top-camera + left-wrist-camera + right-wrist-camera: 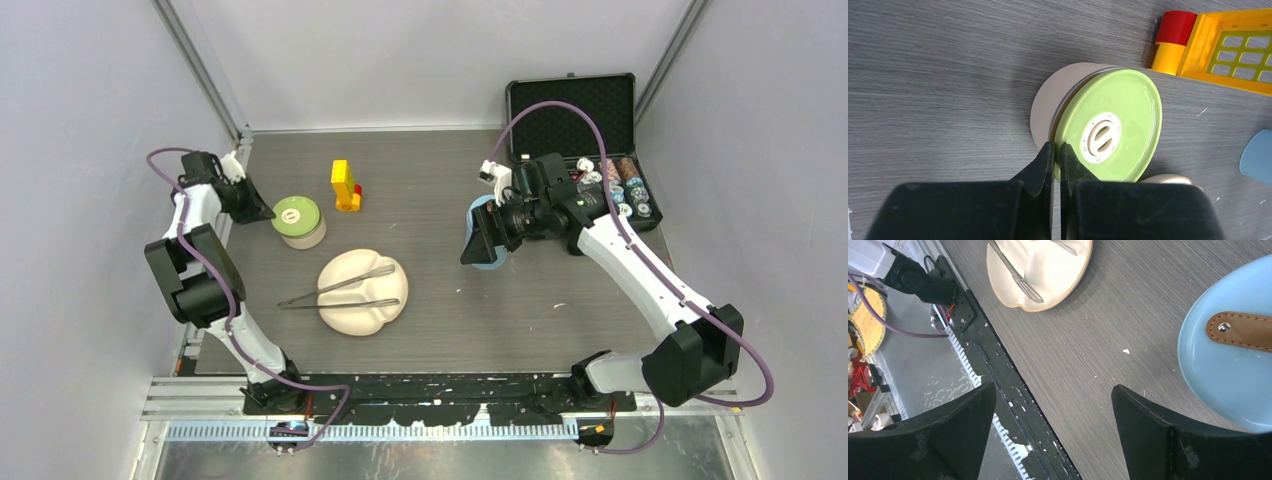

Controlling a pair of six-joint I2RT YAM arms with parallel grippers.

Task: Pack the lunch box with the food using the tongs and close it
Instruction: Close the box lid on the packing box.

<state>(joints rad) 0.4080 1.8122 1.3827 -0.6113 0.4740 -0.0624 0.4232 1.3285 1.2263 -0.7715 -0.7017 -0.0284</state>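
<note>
Two things I'm seeing: left gripper (1058, 148) is sitting jaws together at the rim of the green lid (1118, 107); right gripper (1052, 392) is hanging jaws apart beside the blue lid (1208, 372).

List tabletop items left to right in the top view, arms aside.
green-lidded bowl → cream plate → blue lid → black case. The tongs and yellow toy fall within the plate's span, so they are left out.
</note>
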